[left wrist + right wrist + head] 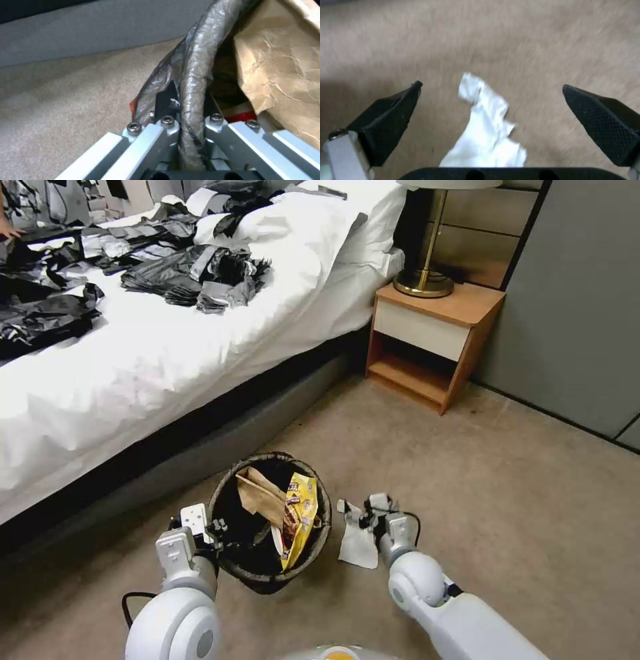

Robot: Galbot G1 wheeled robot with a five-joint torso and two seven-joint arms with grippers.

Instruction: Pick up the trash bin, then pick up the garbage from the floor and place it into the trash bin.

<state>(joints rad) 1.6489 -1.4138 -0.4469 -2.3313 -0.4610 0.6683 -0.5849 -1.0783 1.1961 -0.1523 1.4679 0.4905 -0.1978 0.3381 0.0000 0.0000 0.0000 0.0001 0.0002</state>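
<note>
The trash bin (230, 560), round and lined with a dark bag, hangs low in front of me with my left gripper (212, 528) shut on its rim (196, 82). Inside it lie a crumpled brown paper bag (260, 497), a yellow snack wrapper (301, 513) and a red-and-white cup (238, 115). A white tissue (358, 543) lies on the carpet just right of the bin. My right gripper (365, 510) hovers over the tissue (486, 125) with its fingers (391, 117) wide open on either side of it.
A bed (167, 347) with white sheets and dark plastic bags runs along the left. A wooden nightstand (433, 340) with a brass lamp (427, 273) stands at the back right beside a grey wall. Beige carpet (520, 493) spreads to the right.
</note>
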